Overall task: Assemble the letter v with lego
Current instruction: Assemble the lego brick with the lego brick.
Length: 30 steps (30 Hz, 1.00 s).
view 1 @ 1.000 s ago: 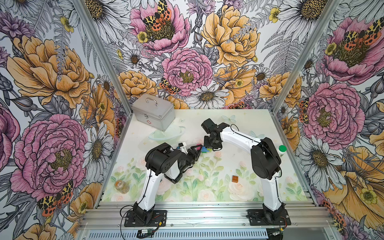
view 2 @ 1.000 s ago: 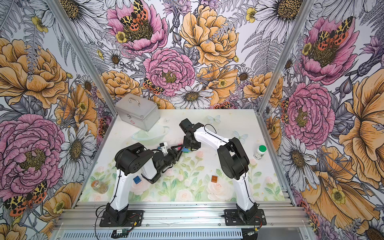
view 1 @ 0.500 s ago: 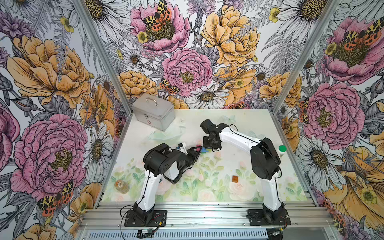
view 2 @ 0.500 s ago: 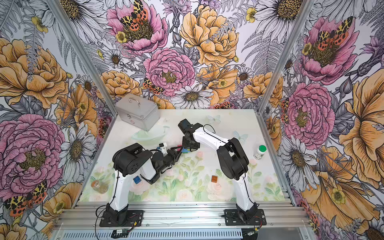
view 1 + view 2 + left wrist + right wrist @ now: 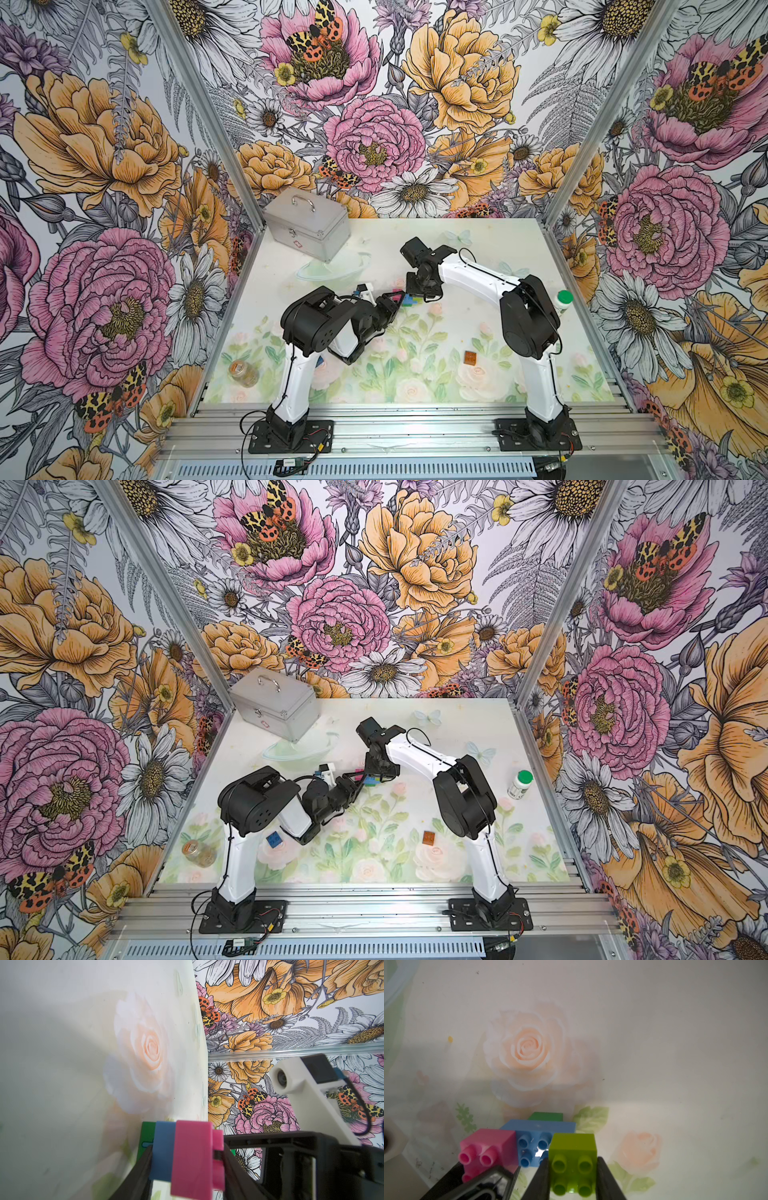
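The lego stack [image 5: 409, 300] rests on the table between my two grippers. In the right wrist view a light-blue bar [image 5: 537, 1132] sits on a dark-green brick [image 5: 546, 1116], with a pink brick [image 5: 488, 1147] on one end and a lime brick [image 5: 573, 1159] on the other. My right gripper [image 5: 572, 1167] is shut on the lime brick from above. My left gripper [image 5: 188, 1146] comes in sideways, shut across the pink brick [image 5: 193, 1157] and the bar [image 5: 164, 1147]. An orange brick [image 5: 470, 357] and a dark-blue brick [image 5: 274, 839] lie loose nearer the front.
A silver case [image 5: 307, 222] stands at the back left with a clear dish [image 5: 332, 270] in front of it. A green-capped white bottle [image 5: 563, 301] stands by the right wall. A small jar [image 5: 243, 372] lies at the front left.
My left gripper's jaws have narrowed onto the pink brick and bar. Both arms have stayed almost where they were.
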Motion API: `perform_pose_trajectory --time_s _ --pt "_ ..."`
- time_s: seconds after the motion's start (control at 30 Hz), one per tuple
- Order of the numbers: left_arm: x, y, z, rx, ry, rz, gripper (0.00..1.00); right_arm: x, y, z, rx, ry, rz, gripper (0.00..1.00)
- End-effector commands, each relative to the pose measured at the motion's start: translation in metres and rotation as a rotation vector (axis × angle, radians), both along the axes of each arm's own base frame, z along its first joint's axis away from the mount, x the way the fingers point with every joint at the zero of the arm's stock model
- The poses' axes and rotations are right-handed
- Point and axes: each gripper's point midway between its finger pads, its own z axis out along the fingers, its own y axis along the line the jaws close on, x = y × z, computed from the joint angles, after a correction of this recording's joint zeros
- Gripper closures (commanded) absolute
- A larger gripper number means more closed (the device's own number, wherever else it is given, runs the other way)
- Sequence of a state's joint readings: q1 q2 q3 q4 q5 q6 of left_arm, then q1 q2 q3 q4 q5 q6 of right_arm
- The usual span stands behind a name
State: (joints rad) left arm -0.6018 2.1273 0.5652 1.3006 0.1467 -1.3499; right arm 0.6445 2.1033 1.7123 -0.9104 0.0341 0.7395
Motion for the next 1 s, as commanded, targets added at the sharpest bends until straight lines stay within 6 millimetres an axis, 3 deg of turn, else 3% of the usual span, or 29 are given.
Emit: perform_pose_trajectory --time_s 0.0,0.33,0.5,0.77,0.83,0.97 --pt "-0.087 0.035 -0.138 0.34 0.46 -0.117 0.51 -0.014 -0.003 -0.053 -0.072 0.093 0.005 0.98" --pt "-0.086 0.034 -0.138 0.313 0.447 -0.116 0.37 -0.017 -0.008 -0.059 -0.107 0.1 -0.009 0.98" --pt "-0.085 0.036 -0.137 0.289 0.445 -0.107 0.36 -0.017 -0.005 -0.055 -0.095 0.094 -0.01 0.98" --pt "-0.084 0.036 -0.132 0.268 0.431 -0.107 0.24 -0.006 0.007 -0.03 -0.034 0.052 -0.004 0.72" --pt "-0.084 0.038 -0.131 0.267 0.43 -0.105 0.18 -0.005 0.009 -0.025 -0.024 0.042 -0.003 0.62" --pt "-0.085 0.04 -0.128 0.264 0.426 -0.106 0.08 -0.003 0.01 -0.015 -0.008 0.025 -0.004 0.51"
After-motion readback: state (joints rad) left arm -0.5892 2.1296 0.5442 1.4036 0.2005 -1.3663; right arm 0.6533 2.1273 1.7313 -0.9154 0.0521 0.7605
